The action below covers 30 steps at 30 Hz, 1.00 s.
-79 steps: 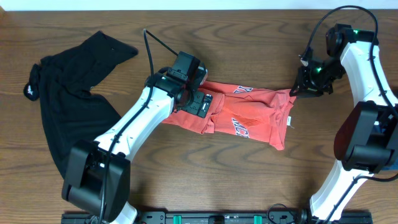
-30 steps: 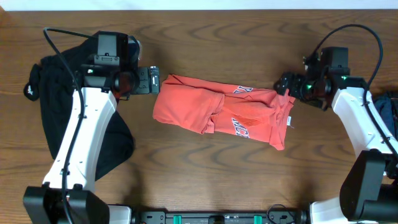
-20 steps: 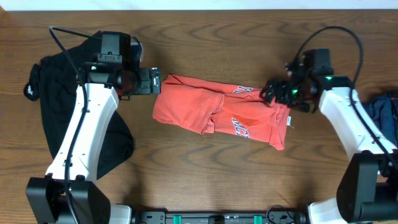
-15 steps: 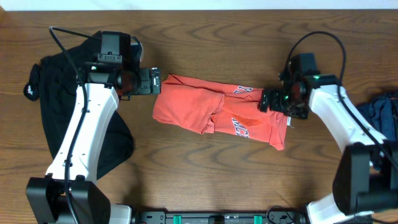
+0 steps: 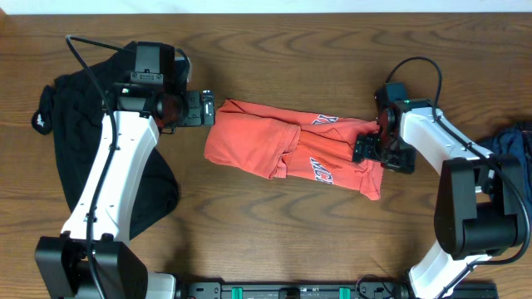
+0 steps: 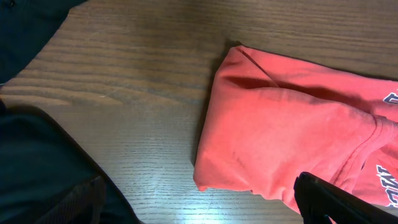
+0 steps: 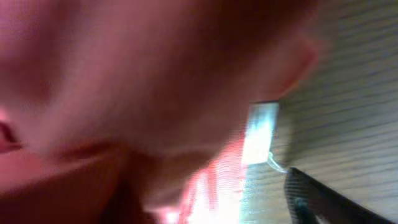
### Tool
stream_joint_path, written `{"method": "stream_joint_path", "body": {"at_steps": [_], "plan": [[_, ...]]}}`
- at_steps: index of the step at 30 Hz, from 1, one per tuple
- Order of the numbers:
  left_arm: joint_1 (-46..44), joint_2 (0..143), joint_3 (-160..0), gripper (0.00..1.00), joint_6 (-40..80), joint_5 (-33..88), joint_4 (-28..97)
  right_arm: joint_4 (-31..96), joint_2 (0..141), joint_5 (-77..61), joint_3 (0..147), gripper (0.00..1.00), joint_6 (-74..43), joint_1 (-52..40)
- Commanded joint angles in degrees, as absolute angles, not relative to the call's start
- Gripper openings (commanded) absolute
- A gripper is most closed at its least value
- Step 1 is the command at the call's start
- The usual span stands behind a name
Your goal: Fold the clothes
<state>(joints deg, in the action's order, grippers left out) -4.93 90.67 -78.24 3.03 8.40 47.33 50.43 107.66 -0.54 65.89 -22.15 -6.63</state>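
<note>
The coral-red T-shirt (image 5: 291, 149) lies bunched across the middle of the table, its lettering partly showing. My left gripper (image 5: 204, 109) hovers open just off its upper left corner. In the left wrist view the T-shirt (image 6: 292, 124) lies ahead, with bare wood between the fingers (image 6: 329, 202). My right gripper (image 5: 368, 149) is down on the T-shirt's right end. The right wrist view is blurred: red cloth (image 7: 124, 93) fills the space by the one visible finger (image 7: 323, 199), next to a white tag (image 7: 261, 134). The jaws stand wide, and the other finger is hidden.
A black shirt (image 5: 83, 133) lies spread at the far left, under my left arm, and shows in the left wrist view (image 6: 37, 168). A dark blue garment (image 5: 511, 141) sits at the right table edge. Bare wood runs along the front.
My right gripper has moved left and down from the T-shirt's upper right corner onto its right end. The left arm, which pulled off the shirt earlier, has stayed put for the last second.
</note>
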Motion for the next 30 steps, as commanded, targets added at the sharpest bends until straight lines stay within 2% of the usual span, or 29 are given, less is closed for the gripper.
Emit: {"method": "stream_joint_path", "body": {"at_steps": [1,2,5,10,12,13,19,30], "plan": [[-4.84,90.98,-77.78,0.98,3.53,7.94,47.33,49.76,109.84,-2.96,65.82,0.65,-23.99,-6.61],[-4.84,90.98,-77.78,0.98,3.53,7.94,47.31,49.54,109.84,-4.16,65.82,0.54,-23.99,-6.83],[-4.84,90.98,-77.78,0.98,3.53,7.94,47.33,49.28,109.84,-5.43,65.82,0.40,-23.97,-7.81],[-4.84,91.00,-77.78,0.98,3.53,7.94,47.31,49.52,109.84,-5.32,65.80,0.34,-23.49,-8.86],[-4.84,90.98,-77.78,0.98,3.53,7.94,47.31,49.56,109.84,-3.97,65.80,0.18,-23.51,-8.78],[-4.82,91.00,-77.78,0.98,3.53,7.94,47.31,49.71,109.84,-2.96,65.80,0.02,-23.53,-8.51],[-4.82,91.00,-77.78,0.98,3.53,7.94,47.33,51.83,108.90,-0.47,66.22,0.01,-23.16,-2.74],[-4.82,90.98,-77.78,0.98,3.53,7.94,47.31,61.06,97.51,-9.65,74.08,0.01,-6.48,16.12]]}}
